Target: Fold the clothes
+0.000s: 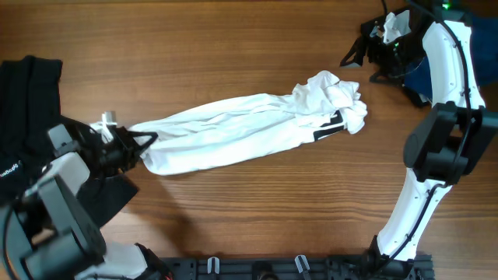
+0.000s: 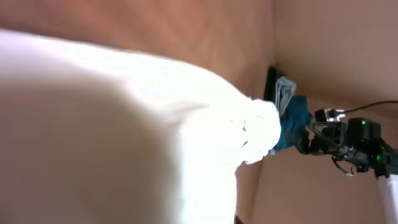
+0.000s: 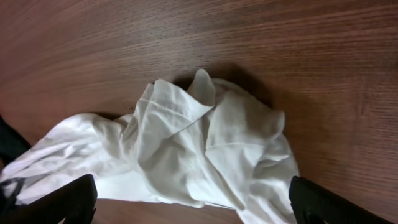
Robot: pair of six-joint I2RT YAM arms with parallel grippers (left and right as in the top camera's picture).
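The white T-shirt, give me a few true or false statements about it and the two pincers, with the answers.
1. The white T-shirt lies spread flat. False: it is bunched into a long strip across the table.
2. The left pincer is shut on the shirt's left end. True.
3. The right pincer grips the shirt's other end. False: it is open and holds nothing.
4. A black garment lies at the left edge of the overhead view. True.
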